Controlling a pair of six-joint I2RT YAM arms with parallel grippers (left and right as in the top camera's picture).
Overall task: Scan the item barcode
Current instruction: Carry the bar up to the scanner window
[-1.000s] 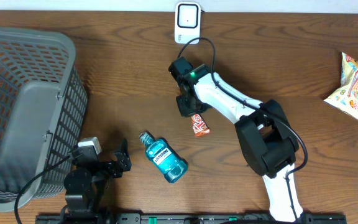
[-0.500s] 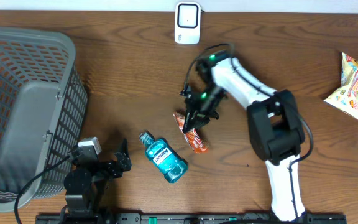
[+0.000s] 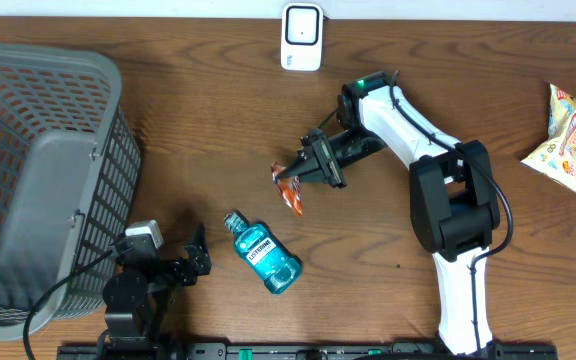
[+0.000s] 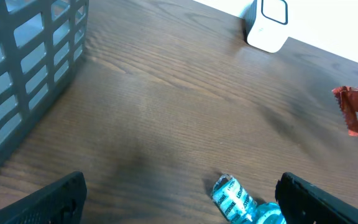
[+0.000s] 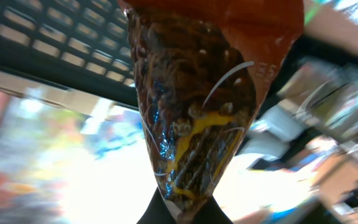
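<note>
Orange snack packet (image 3: 289,187) sits clamped in the right pincer (image 3: 305,172), long axis leftward; white scanner (image 3: 301,37) lies well apart toward the far desk (image 3: 188,120) edge; left pincer (image 3: 196,258), spread, is nearer.

basket (image 3: 118,160) on the table (image 3: 198,110) at the left, scanner (image 3: 301,36) at the back, bottle (image 3: 263,253) in front, snack packet (image 3: 290,188) between them, bags (image 3: 566,140) far right

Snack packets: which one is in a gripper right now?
The orange-red packet, pinched by the right gripper mid-table; the pale packets lie loose at the right edge.
</note>
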